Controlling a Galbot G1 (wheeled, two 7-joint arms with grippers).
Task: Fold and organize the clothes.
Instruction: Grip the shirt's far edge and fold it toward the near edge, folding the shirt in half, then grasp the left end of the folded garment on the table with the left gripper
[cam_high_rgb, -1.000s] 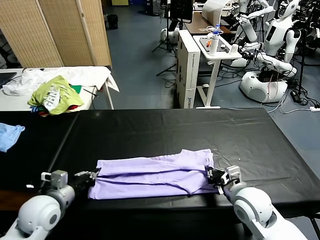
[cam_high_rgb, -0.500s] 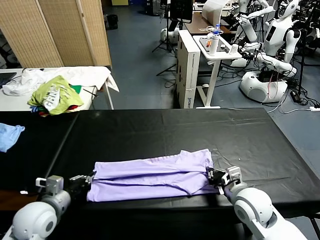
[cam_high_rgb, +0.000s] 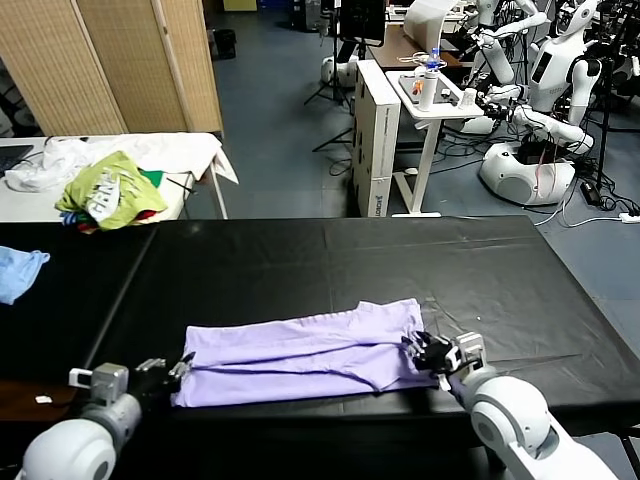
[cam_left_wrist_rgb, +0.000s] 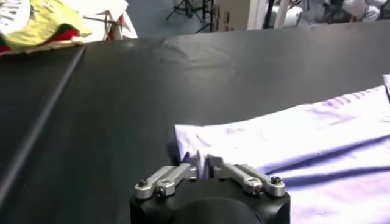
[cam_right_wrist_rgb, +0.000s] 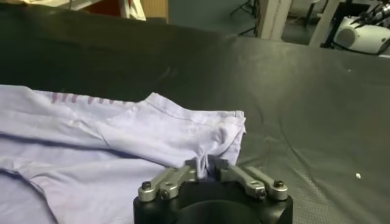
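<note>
The pale lavender T-shirt (cam_high_rgb: 300, 350) lies folded into a long band near the front edge of the black table (cam_high_rgb: 330, 260). My left gripper (cam_high_rgb: 180, 372) is opening at the shirt's left end, letting go of a fold of cloth (cam_left_wrist_rgb: 201, 159). My right gripper (cam_high_rgb: 425, 352) is opening at the shirt's right end, letting go of the cloth near the sleeve (cam_right_wrist_rgb: 204, 165). Faint purple print shows through the fabric in the right wrist view (cam_right_wrist_rgb: 85, 100). The shirt (cam_left_wrist_rgb: 292, 137) lies flat between the two grippers.
A small light-blue cloth (cam_high_rgb: 18, 270) lies at the table's far left. A yellow-green garment (cam_high_rgb: 110, 190) sits on a white side table behind. White carts and other robots stand beyond the table's far edge.
The left gripper has pulled the shirt's left end a little toward the front edge. The left gripper moved back; the shirt's left end shifted left with it.
</note>
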